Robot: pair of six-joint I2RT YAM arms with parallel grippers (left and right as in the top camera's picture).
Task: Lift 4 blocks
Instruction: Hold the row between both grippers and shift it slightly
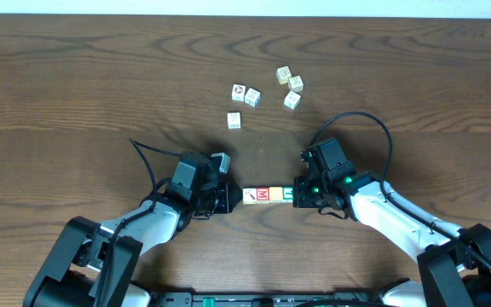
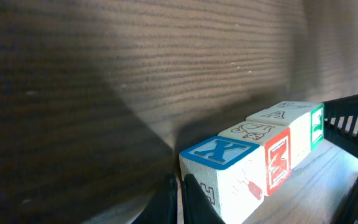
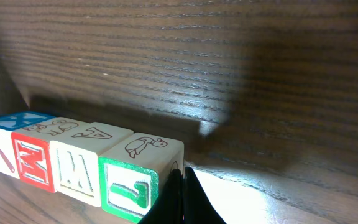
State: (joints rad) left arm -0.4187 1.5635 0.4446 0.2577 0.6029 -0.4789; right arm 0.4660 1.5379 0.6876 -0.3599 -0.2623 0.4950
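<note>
The blue-topped block (image 2: 219, 151) against the left gripper (image 2: 180, 200) reads X; the red block (image 2: 277, 163) beyond it reads M. The green block (image 3: 129, 188) against the right gripper (image 3: 182, 190) seemingly reads J.

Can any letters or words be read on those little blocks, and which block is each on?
"X": blue, on top of the end block.
"M": white on red, second block.
"W", it seems: third block.
Green letter, fourth block: unclear, perhaps "J".
Loose cubes farther back: too small to read.

dark wood-grain table (image 1: 58, 77), pale strip (image 1: 228, 7) along far edge, soft shadows
</note>
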